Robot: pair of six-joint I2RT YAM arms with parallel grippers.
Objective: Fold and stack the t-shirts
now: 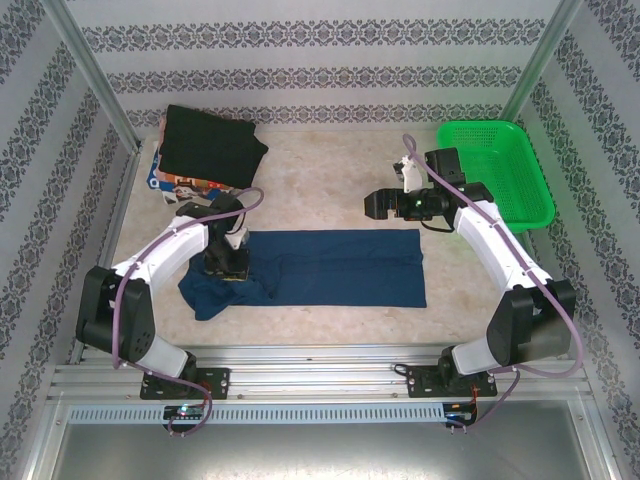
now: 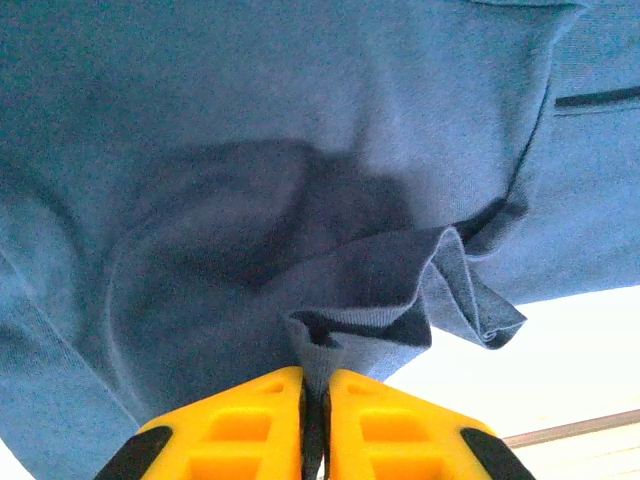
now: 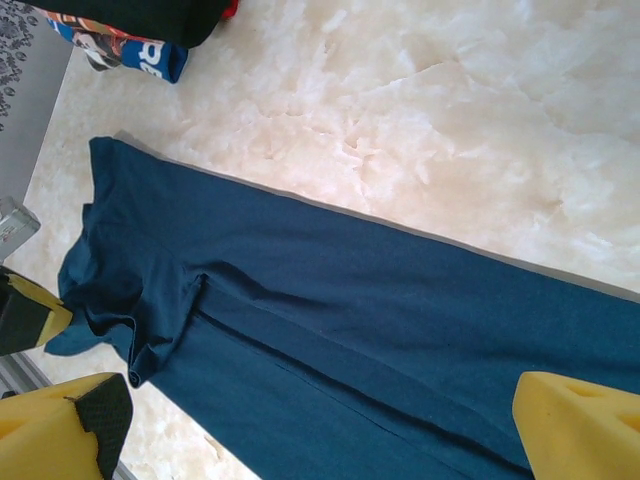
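Observation:
A navy t-shirt (image 1: 330,265) lies folded lengthwise as a long band across the middle of the table, its left end bunched. My left gripper (image 1: 225,268) is raised above that bunched end. Its yellow fingers (image 2: 250,425) are shut on a pinched ridge of the navy t-shirt (image 2: 300,180). My right gripper (image 1: 380,205) hovers open above the marble just behind the band's right part, and the navy t-shirt (image 3: 350,300) spreads in front of its wide-apart fingers (image 3: 575,425). At the back left a folded black t-shirt (image 1: 210,145) lies on a multicoloured printed t-shirt (image 1: 178,184).
A green mesh basket (image 1: 495,170) stands at the back right, beside the right arm. Bare marble tabletop (image 1: 320,170) lies between the stack and the basket. The aluminium rail (image 1: 320,365) with the arm bases runs along the near edge.

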